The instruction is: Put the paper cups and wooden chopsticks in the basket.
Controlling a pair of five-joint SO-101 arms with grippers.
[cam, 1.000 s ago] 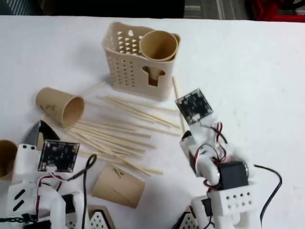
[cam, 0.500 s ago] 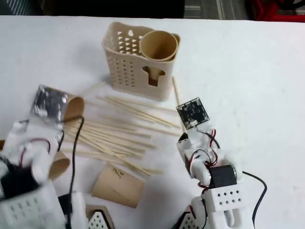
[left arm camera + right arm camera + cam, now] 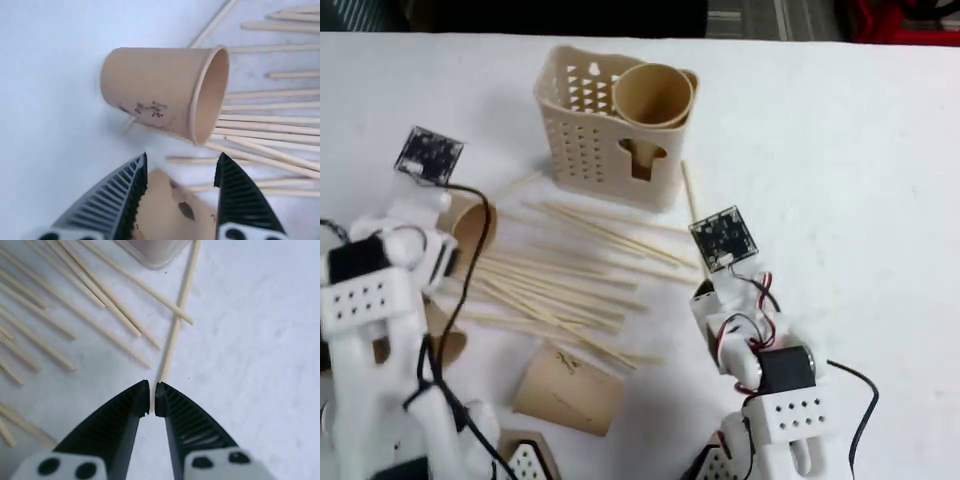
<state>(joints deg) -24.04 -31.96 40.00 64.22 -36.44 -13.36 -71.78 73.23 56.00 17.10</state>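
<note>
Left arm (image 3: 382, 290) has swung forward over a paper cup (image 3: 160, 92).

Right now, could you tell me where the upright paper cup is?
In the high view, the upright paper cup stands inside the basket, at its right end.

Cream perforated basket (image 3: 582, 150), tan cups (image 3: 155, 95), pale chopsticks (image 3: 570, 290), white table (image 3: 840, 150)

We note white surface (image 3: 840, 150), evenly lit — past far edge, dark band (image 3: 570, 15), red object (image 3: 895, 20) at corner.
</note>
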